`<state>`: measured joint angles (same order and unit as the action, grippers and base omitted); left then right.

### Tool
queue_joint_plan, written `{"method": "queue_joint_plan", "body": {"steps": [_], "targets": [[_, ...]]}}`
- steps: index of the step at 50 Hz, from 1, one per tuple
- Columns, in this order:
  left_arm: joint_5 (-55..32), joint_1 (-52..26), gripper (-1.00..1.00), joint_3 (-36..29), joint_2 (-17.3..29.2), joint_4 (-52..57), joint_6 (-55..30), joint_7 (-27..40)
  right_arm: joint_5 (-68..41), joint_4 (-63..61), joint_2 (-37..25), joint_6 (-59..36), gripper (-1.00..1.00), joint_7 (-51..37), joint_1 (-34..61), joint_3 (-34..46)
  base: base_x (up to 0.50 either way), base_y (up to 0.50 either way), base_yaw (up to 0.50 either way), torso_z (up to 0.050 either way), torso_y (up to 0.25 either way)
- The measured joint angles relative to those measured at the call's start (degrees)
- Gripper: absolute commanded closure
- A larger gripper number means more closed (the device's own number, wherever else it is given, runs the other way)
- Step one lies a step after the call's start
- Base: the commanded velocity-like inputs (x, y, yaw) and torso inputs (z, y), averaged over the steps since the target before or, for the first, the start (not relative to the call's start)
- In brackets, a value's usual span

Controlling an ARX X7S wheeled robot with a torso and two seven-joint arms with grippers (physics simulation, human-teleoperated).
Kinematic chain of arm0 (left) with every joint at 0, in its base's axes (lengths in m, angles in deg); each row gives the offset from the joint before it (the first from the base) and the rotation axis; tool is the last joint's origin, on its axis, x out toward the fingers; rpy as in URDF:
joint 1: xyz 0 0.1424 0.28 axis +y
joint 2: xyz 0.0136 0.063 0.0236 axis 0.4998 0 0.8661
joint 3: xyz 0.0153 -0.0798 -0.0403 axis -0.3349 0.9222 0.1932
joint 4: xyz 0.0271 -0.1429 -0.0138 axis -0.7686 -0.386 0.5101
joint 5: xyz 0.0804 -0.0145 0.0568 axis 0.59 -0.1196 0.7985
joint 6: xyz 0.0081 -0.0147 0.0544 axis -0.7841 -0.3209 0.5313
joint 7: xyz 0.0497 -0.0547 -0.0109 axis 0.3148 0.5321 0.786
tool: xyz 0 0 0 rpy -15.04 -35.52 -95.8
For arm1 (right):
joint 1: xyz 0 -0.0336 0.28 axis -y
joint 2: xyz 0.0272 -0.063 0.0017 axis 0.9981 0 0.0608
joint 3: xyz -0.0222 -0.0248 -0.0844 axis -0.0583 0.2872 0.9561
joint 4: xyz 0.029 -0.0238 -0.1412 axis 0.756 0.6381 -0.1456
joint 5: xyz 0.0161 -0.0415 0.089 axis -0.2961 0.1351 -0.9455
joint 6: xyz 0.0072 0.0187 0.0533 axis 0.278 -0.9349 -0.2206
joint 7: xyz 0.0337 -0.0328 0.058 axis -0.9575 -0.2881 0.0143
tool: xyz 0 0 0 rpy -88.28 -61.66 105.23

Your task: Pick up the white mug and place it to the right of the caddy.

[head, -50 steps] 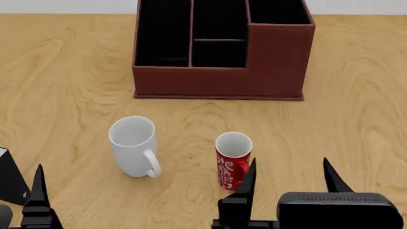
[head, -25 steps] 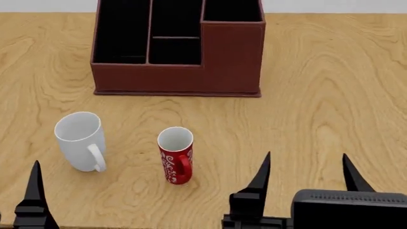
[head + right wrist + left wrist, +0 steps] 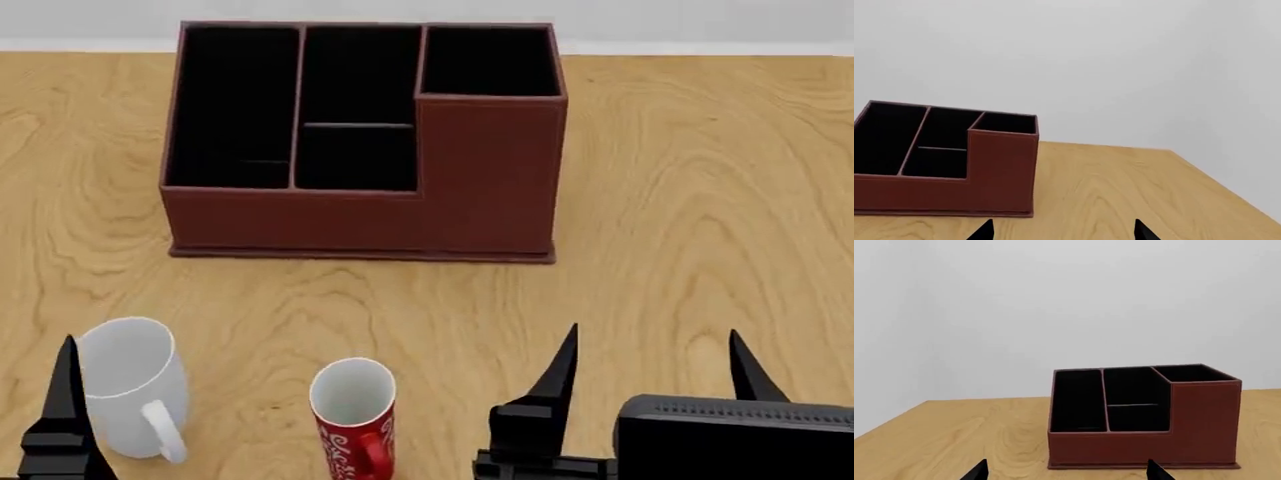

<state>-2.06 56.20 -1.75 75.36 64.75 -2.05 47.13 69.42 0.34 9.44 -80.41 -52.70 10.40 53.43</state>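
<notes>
The white mug stands upright on the table at the lower left of the head view, handle toward me. The reddish-brown caddy stands behind it near the middle, and also shows in the left wrist view and the right wrist view. My left gripper is open and empty; in the head view one of its fingers overlaps the white mug's left edge. My right gripper is open and empty, low on the right, in front of the caddy's right end. The mugs are out of both wrist views.
A slimmer red mug with white pattern stands to the right of the white mug, between the two grippers. Bare wooden table lies right of the caddy. The table's right edge shows in the right wrist view.
The head view has shifted: caddy and mugs slid left, then down in the picture. The whole caddy now shows and the mugs sit near the bottom edge. Both grippers stay open.
</notes>
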Motion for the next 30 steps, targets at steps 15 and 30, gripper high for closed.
{"method": "queue_joint_plan", "body": {"steps": [15,30], "targets": [[-0.62,0.29,-1.0,0.15,0.78,0.36,0.29,0.75,-0.42,-0.57,-0.47,-0.7,-1.0,-0.69,-0.03,0.64,0.5,0.0,0.0,0.0,0.002],[-1.3,0.3,-1.0,0.2,1.45,0.62,0.3,1.46,-1.07,-0.81,-0.77,-0.71,-1.0,-1.13,-0.2,0.74,0.5,0.0,0.0,0.0,0.001]]}}
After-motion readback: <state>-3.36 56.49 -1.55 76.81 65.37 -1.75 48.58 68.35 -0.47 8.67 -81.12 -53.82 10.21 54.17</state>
